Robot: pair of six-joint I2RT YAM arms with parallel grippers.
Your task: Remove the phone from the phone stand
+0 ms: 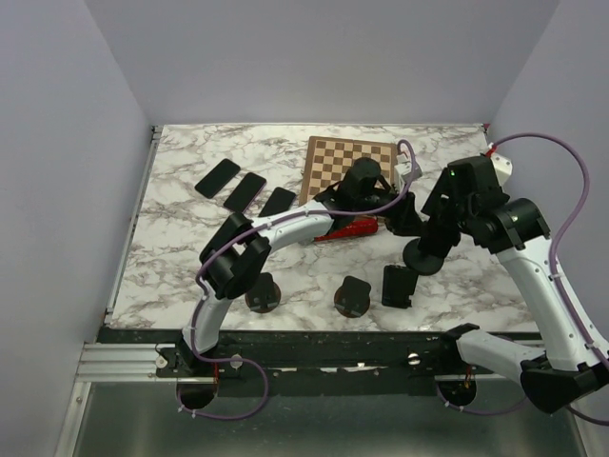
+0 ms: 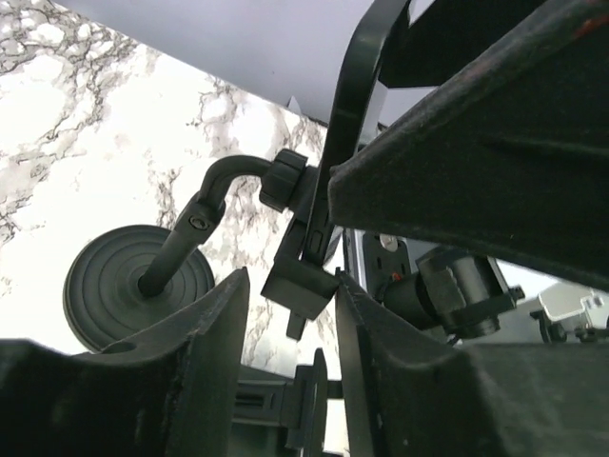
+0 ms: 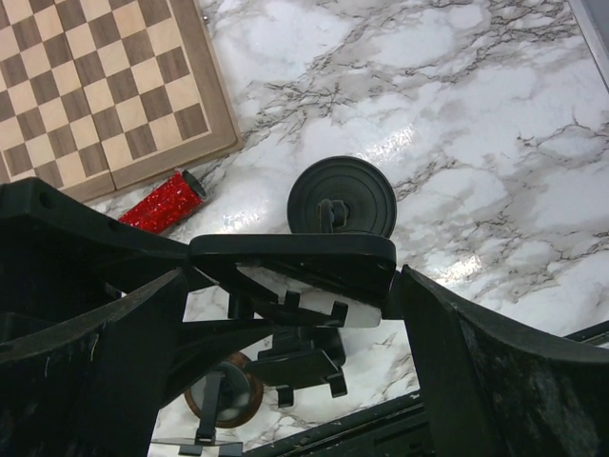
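the phone (image 3: 295, 249) sits in the phone stand (image 3: 343, 195), mid-frame in the right wrist view. the right pincer (image 3: 293, 276) hangs spread wide either side of its top edge, seemingly placed to lift it. the left pincer (image 2: 290, 278) brackets the stand's lower clamp, probably to steady it; whether it truly clenches, i cannot tell.

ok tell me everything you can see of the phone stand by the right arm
The phone stand is all black, plastic by its look: a round ribbed disc base flat on the marble table, a bent arm rising from its middle with a screwed joint, then a knuckle and a clamp. The clamp holds a phone. The left gripper flanks the clamp's lower end; contact is unclear.
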